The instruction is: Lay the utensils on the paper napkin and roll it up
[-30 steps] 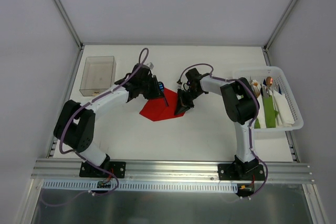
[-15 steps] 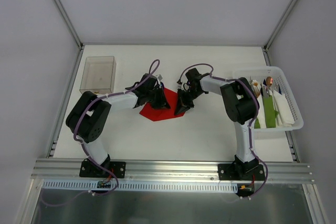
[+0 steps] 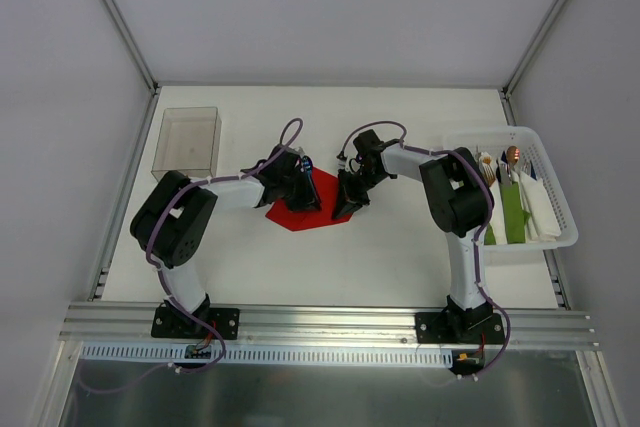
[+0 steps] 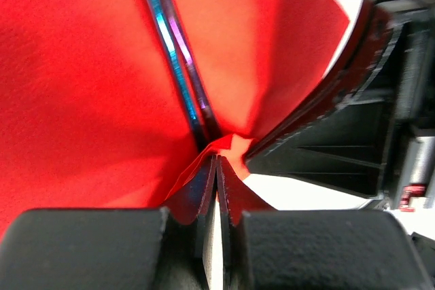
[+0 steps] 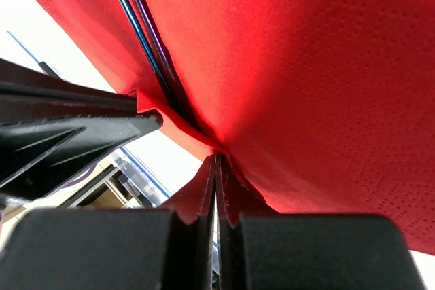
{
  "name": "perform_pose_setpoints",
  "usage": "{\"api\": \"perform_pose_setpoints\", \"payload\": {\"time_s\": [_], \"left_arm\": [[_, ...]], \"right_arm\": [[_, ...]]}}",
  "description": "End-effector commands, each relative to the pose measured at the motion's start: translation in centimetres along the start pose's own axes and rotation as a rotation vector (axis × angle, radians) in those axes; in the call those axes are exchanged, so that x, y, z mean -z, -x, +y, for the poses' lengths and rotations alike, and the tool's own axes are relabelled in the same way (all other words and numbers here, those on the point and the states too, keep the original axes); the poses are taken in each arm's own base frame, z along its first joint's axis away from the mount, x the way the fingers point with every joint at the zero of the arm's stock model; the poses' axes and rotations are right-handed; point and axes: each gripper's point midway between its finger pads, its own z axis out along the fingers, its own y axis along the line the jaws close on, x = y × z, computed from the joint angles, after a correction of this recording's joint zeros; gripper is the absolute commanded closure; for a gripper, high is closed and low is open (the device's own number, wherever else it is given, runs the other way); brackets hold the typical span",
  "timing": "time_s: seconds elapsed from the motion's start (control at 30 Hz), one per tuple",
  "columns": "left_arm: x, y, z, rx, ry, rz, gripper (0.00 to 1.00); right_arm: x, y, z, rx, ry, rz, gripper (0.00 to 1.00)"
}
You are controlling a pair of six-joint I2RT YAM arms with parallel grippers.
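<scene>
**Containers**
- White basket (image 3: 530, 244), right edge of the frame on the white surface (image 3: 380, 257). It holds green napkin bundles (image 3: 513, 212) laid lengthwise, white napkins (image 3: 540, 209) beside them toward the right wall, and a copper-headed utensil (image 3: 513, 155) with other cutlery at the upper end.
- Clear plastic box (image 3: 170, 172), upper left of the surface, well apart from both arms.

**Task items**
- Paper napkin (image 3: 300, 215): bright red, at the centre of the frame between the two claws. Its near edge is drawn up into folds.
- Utensils (image 4: 178, 59): two slim iridescent blue-purple handles side by side, lying in the napkin's crease. In the left wrist view they run from the top of the frame down to the pinched fold. The right wrist view shows them again (image 5: 139, 25) at upper left.

**Arms**
- Left arm: base at lower left, elbow folded out to the left, forearm reaching right. The left claw (image 4: 216, 168) is pinched tight, with a fold of red paper caught at its fingertips.
- Right arm: base at lower right, elbow raised near the basket, forearm reaching left and down. The right claw (image 5: 217, 168) is likewise pinched tight on a fold of the napkin.
- The two claws face each other across the napkin, tips close together. Each shows at the edge of the other's wrist view.
</scene>
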Motion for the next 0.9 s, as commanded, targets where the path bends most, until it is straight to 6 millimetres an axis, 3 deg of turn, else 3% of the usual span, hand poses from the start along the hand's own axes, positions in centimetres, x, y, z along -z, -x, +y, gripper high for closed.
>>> {"api": "perform_pose_setpoints", "payload": {"time_s": [0.0, 0.57, 0.7, 0.87], "left_arm": [[0.4, 0.3, 0.8, 0.028, 0.028, -0.020, 1.00], [1.0, -0.2, 2.1, 0.044, 0.062, -0.018, 1.00], [0.4, -0.5, 2.8, 0.061, 0.079, 0.003, 1.00], [0.0, -1.0, 3.3, 0.072, 0.091, 0.025, 1.00]], "right_arm": [[-0.3, 0.7, -1.7, 0.008, -0.061, -0.012, 1.00], [-0.3, 0.8, -1.9, 0.001, -0.070, -0.010, 1.00], [0.0, 0.8, -1.6, 0.017, -0.062, -0.013, 0.99], [1.4, 1.4, 0.3, 0.085, -0.060, -0.062, 1.00]]}}
